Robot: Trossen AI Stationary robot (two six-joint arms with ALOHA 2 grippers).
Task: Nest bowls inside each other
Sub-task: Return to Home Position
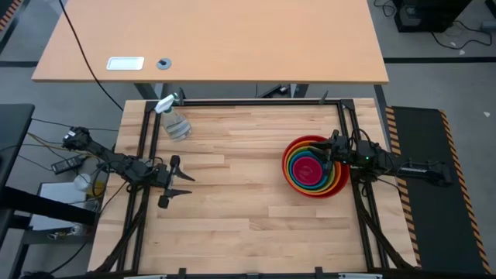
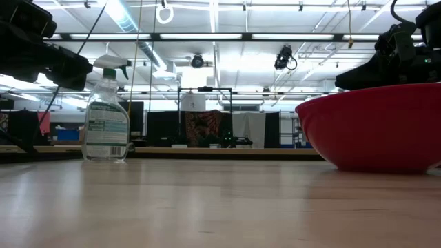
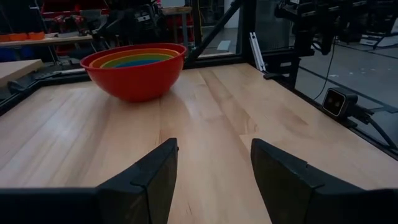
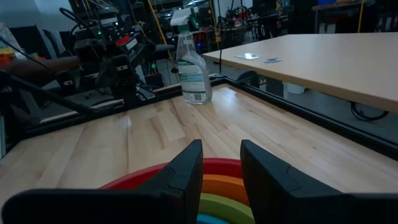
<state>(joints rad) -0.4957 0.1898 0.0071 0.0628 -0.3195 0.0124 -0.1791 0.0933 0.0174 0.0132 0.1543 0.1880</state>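
Observation:
The bowls (image 1: 314,167) stand nested at the table's right side: the red one outermost with orange, green, blue and pink ones inside it. The red bowl (image 2: 375,131) rests on its base on the wood and also shows in the left wrist view (image 3: 134,68). My right gripper (image 4: 222,152) hovers level just over the stack's right rim (image 4: 211,180), its fingers slightly apart with nothing between them. My left gripper (image 3: 214,155) is open above the table's left side (image 1: 180,178), far from the bowls and empty.
A clear spray bottle (image 1: 174,120) stands upright at the far left of the table (image 2: 105,114). A black frame rail (image 1: 248,101) runs around the wooden table. Bare wood (image 1: 240,178) lies between my left gripper and the bowls.

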